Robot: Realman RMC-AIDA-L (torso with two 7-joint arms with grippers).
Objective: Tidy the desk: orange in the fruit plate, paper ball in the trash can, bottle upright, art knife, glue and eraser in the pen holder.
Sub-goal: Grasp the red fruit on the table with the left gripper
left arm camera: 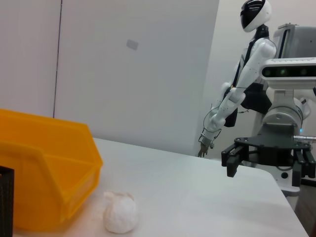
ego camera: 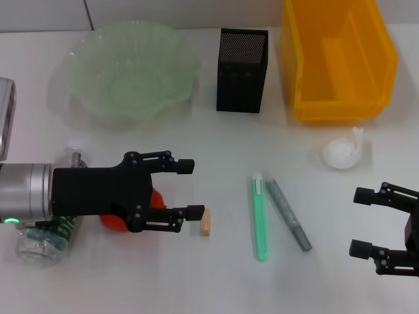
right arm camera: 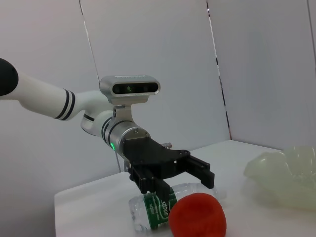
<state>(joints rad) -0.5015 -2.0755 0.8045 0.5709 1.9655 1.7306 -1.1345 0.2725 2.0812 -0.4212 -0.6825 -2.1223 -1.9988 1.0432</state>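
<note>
— What is closest?
— The black left gripper point(ego camera: 190, 190), fingers spread wide, above the round orange fruit point(ego camera: 112, 221), beside the clear plastic bottle point(ego camera: 40, 241) lying flat.
— And the other claw?
— The right gripper point(ego camera: 359, 221) is spread too, holding nothing, near the crumpled white paper ball point(ego camera: 342, 152).
— The bumpy green glass plate point(ego camera: 129, 72)?
— Far back.

My left gripper point(ego camera: 194, 190) was matt black plastic behind a brushed metal wrist. Under it lay a clear, crinkled plastic bottle point(ego camera: 40, 241) and a dull-skinned orange point(right arm camera: 197, 216). The fruit plate point(ego camera: 129, 72) looked like frosted, wavy green glass or plastic. The pen holder point(ego camera: 242, 61) was black mesh, the bin point(ego camera: 337, 57) glossy yellow plastic, the paper ball point(ego camera: 342, 152) crumpled white.
</note>
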